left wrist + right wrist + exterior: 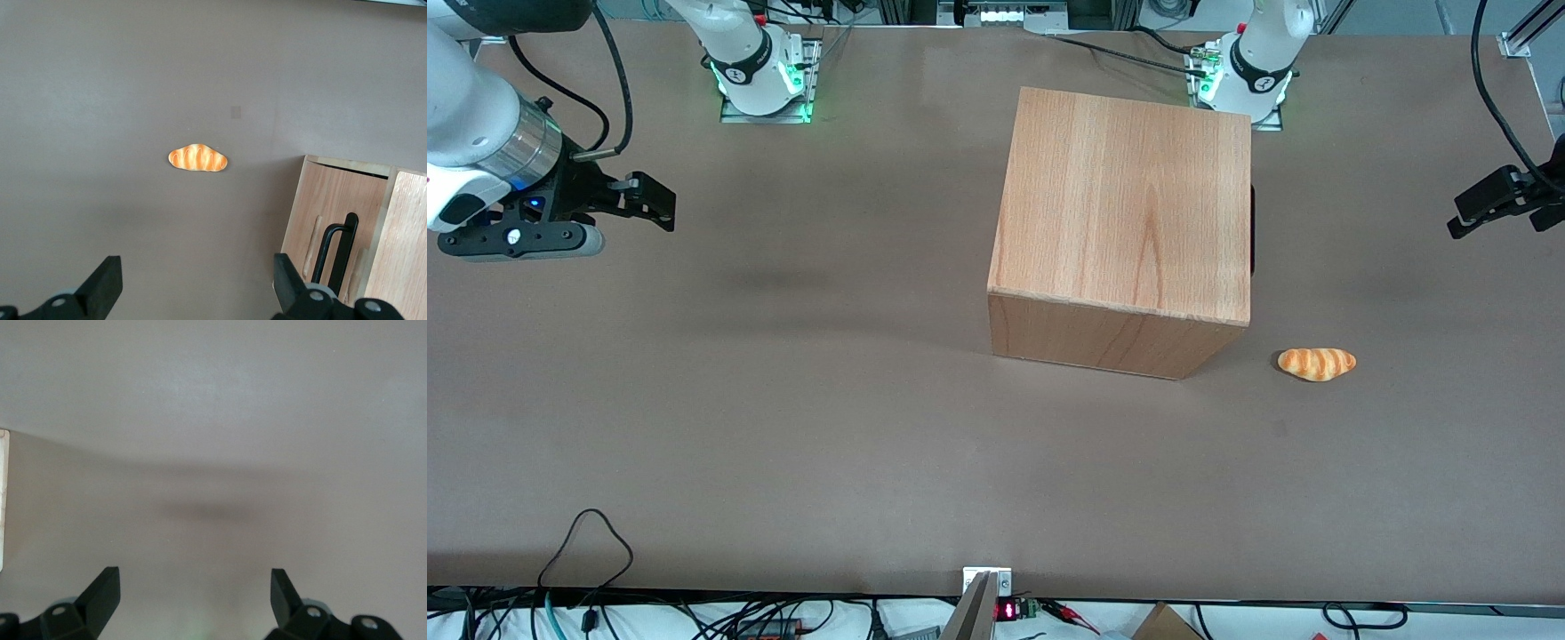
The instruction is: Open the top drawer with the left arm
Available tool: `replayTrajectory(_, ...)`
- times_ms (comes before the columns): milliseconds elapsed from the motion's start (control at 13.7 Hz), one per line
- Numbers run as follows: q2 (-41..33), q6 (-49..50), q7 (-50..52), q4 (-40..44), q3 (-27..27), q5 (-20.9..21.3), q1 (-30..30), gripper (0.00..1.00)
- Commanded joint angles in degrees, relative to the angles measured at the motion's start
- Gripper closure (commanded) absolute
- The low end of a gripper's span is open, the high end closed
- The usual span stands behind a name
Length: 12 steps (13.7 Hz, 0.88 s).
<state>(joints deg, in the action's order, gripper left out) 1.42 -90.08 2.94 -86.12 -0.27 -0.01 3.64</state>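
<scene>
The wooden cabinet (pixel 1125 222) stands on the table with its front facing the working arm's end. The top drawer (pixel 347 200) looks pushed in. Its black bar handle (pixel 335 250) lies against the flat wooden front and shows only as a thin dark strip (pixel 1253 233) in the front view. My left gripper (pixel 1463 218) hangs above the table in front of the cabinet, well apart from the handle. It is open (pixel 197 283), with only bare table between its fingers.
A toy croissant (pixel 1317 364) lies on the brown table (pixel 783 427), in front of the cabinet's near corner and nearer to the front camera than my gripper. The wrist view also shows the croissant (pixel 197 159).
</scene>
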Motion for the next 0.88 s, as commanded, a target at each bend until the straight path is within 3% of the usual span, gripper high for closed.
replayTrajectory(0, 0.0, 1.3, -1.4, 1.7, -0.2, 1.2, 0.2, 0.00)
replayTrajectory(805, 0.9, 1.7, -0.7, 0.7, -0.7, -1.6, 0.0, 0.00)
